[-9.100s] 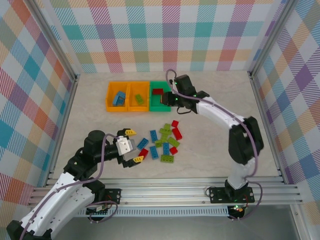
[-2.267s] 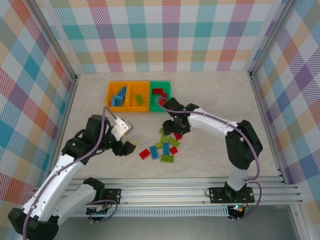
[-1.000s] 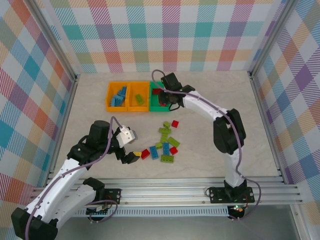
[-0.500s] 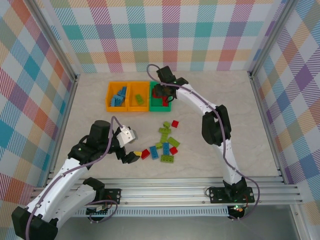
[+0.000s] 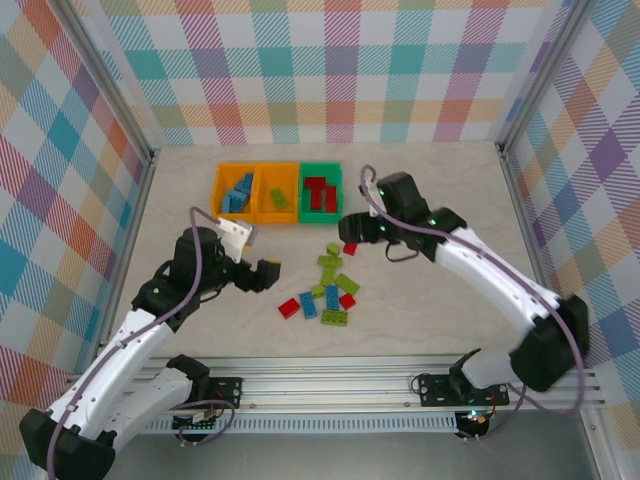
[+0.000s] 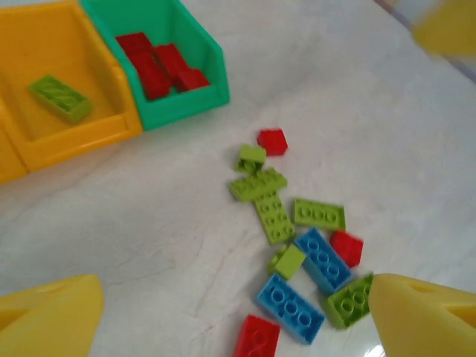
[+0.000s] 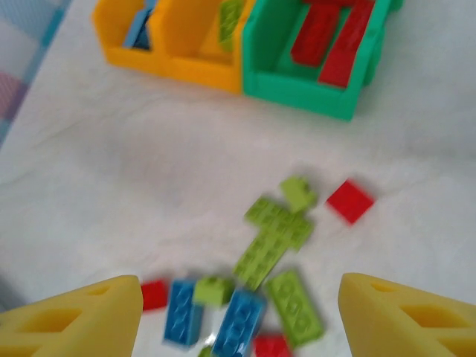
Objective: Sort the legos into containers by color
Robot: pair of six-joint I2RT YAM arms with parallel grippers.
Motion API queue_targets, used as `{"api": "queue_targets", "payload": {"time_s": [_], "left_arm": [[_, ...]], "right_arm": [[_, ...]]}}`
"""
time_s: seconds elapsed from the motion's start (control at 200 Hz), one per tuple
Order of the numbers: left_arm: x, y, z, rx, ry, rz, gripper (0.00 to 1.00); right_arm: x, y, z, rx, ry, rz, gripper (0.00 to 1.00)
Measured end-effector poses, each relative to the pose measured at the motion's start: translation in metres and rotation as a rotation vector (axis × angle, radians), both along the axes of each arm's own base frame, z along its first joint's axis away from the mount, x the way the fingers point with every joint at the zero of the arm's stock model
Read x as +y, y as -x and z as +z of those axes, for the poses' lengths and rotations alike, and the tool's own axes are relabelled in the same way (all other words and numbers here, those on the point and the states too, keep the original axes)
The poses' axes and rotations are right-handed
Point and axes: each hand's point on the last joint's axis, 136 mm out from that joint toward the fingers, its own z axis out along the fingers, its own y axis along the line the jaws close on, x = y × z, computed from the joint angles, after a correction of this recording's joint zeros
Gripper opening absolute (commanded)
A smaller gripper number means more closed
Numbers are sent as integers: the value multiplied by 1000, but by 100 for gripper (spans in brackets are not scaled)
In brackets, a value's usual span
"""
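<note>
Legos (image 5: pixel 325 285) loose on table (image 5: pixel 430 310) | left pincer (image 6: pixel 238 320) wide apart, empty | right pincer (image 7: pixel 239 316) wide apart, empty

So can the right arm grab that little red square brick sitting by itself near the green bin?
Probably yes. The right gripper hangs open above the loose bricks, and the red square brick lies flat on bare table, nothing on top and a gap to the nearest small green brick.

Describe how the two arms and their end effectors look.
The left arm and right arm have white shells, black joints and a purple-grey cable looping alongside. The left end effector and right end effector are mostly black with yellow fingers.
</note>
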Motion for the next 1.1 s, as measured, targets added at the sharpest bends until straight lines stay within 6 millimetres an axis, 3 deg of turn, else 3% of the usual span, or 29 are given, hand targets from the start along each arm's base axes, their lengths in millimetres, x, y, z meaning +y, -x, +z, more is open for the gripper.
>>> {"api": "queue_targets", "payload": {"time_s": [0.06,0.125,0.24,0.335,0.445,0.59,0.86,1.1], "left_arm": [[-4,-3,7,90,76,102,82],[-15,1,0,214,131,181,79],[-47,29,-41,439,121,264,71],[-73,59,-76,586,69,314,65],[-85,77,-114,709,1,411,63],[-88,76,-152,789,-52,533,63],[-91,69,-192,817,-119,609,59],[-94,56,-211,837,-111,641,58]], "right_arm": [[-8,25,-6,46,-21,12,74],[-18,47,-18,110,-26,7,75],[-36,75,-39,201,-12,-27,78],[-42,88,-41,237,-23,-41,81],[-40,92,-38,247,-49,-32,82],[-40,94,-40,266,-54,-36,83],[-44,99,-50,287,-43,-45,84],[-45,101,-47,277,-50,-44,84]]}}
